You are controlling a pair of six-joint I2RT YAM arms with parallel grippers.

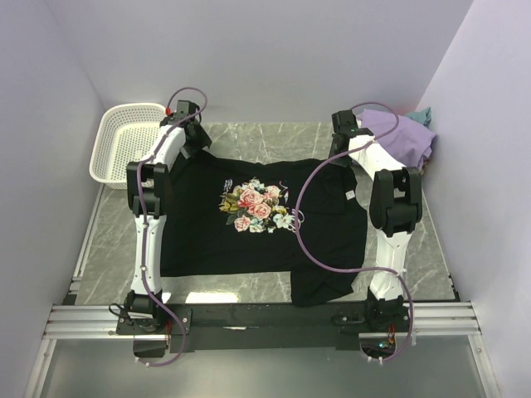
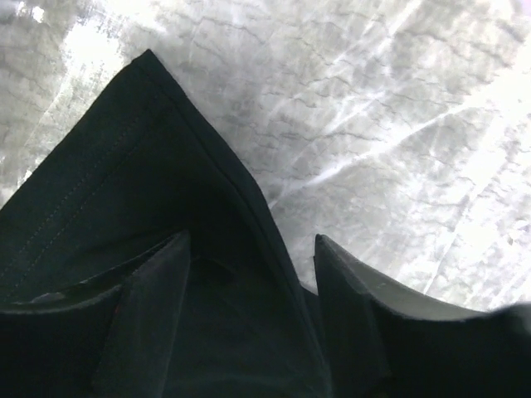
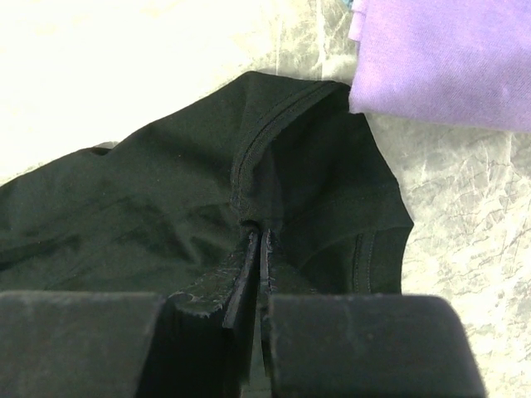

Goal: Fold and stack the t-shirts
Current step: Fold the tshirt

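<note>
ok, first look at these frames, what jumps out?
The black t-shirt with its rose print, spread flat mid-table, dominates. The right gripper pinches a seam at its far right edge, while the left gripper stands open over its far left corner. A lavender shirt lies heaped at far right, and a white basket sits at far left.

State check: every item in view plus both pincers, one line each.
black t-shirt: spread out, print up.
lavender t-shirt: heaped, far right corner.
teal t-shirt: mostly hidden behind the lavender one.
basket: upright, far left.
left pincer: open, straddling the black t-shirt's edge.
right pincer: shut on the black t-shirt at a seam.
</note>
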